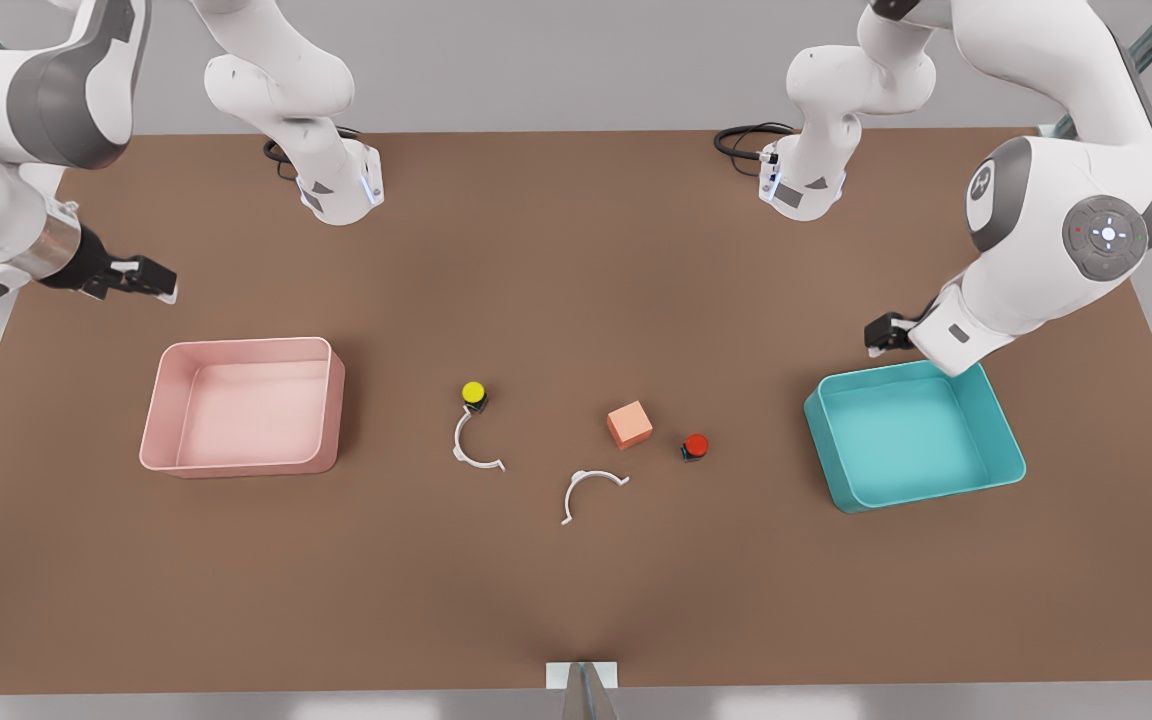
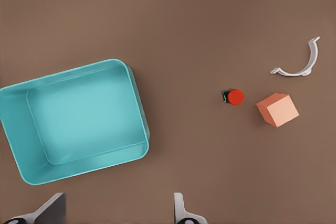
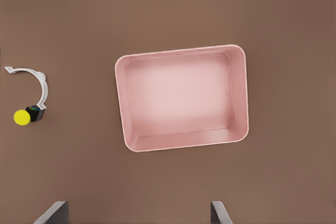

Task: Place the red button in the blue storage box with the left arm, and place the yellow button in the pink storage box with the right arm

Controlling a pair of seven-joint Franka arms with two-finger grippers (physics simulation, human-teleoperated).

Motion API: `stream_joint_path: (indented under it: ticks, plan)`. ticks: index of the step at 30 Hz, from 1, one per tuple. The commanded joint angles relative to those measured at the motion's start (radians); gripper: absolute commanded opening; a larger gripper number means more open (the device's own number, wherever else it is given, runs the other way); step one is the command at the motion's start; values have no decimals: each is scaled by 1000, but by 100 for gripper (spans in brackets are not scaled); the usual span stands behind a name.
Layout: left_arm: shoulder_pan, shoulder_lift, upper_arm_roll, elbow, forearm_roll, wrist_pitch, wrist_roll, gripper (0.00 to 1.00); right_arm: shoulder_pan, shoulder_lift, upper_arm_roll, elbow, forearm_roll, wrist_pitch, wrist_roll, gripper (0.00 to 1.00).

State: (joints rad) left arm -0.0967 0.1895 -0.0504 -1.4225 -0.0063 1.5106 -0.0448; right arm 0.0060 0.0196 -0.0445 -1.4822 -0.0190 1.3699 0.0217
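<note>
Both arms are glossy white with rounded shells and grey joint bands; the one at the frame's right carries a grey round disc with a small lit white centre and a grey logo. Each end effector (image 1: 141,278) (image 1: 881,333) is black, on a silvery wrist ring at the frame's left. Black cables coil behind both white bases at the top of the frame.

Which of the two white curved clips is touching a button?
The clip nearer the pink storage box: its upper end meets the yellow button. The other clip lies apart, below the salmon cube, touching nothing.
</note>
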Motion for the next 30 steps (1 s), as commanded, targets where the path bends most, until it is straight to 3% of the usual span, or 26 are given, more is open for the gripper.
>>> stream_joint_path:
  ticks: [1, 3, 6, 9, 12, 16, 23, 25, 27, 30]
  plan:
    - [0, -1, 0, 0, 0, 36, 13, 100, -26, 2, -1, -1, -4, 71, -39, 100]
    - [-8, -1, 0, 0, 0, 34, -9, 100, -26, 6, -1, -3, -4, 69, -32, 100]
    - [-27, 45, -5, -51, -52, 100, -466, 100, -35, 105, -3, -10, -1, 0, -35, 100]
    - [-80, 19, -5, -285, -95, 393, -660, 100, -34, 195, -3, 0, 2, -86, 101, 100]
    - [-185, 44, -5, -444, -90, 686, -1033, 100, -38, 276, -5, 0, 50, -81, 4, 100]
    - [-245, 160, -5, -444, -52, 881, -1432, 100, 20, 424, 2, -6, 123, 155, 106, 100]
    - [-310, 303, -2, -392, -44, 905, -1652, 100, 265, 468, 6, -173, 122, 566, 768, 100]
    - [-311, 335, -2, -381, -46, 905, -1653, 100, 293, 497, 77, -181, 123, 618, 974, 100]
    - [-311, 369, -3, -355, -49, 905, -1653, 100, 296, 542, 163, -239, 123, 845, 1142, 100]
    - [-321, 412, -3, -342, -49, 905, -1663, 100, 356, 585, 195, -253, 122, 979, 1356, 100]
